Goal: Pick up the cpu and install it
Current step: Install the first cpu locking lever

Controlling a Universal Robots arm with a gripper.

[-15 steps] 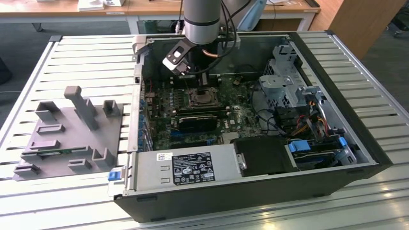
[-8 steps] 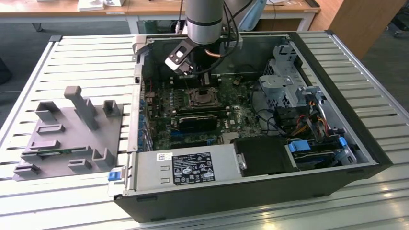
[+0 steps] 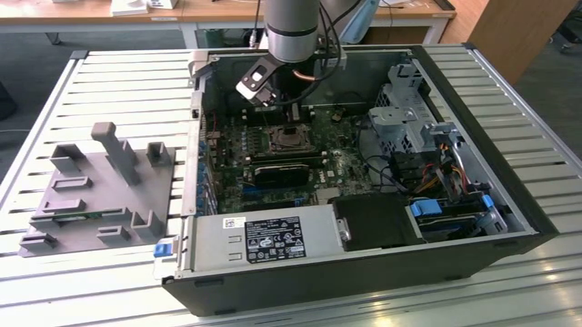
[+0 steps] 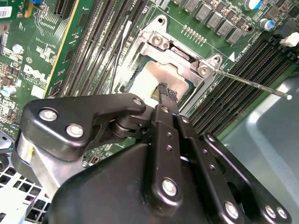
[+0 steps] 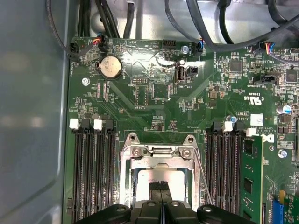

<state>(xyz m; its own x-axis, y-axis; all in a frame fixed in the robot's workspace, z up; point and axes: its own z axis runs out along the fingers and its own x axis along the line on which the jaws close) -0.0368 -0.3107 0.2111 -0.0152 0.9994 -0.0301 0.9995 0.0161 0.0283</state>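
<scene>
Silver-grey cpu [image 5: 145,179] lies flat inside socket frame [image 5: 159,151], apparently seated. Gripper [image 5: 161,185] above frame's window, fingers pressed together, holding nothing. Placement looks done; whether frame is locked, cannot tell.

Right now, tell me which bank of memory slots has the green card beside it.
The bank between the socket and the green card; the other bank borders the grey case wall.
</scene>
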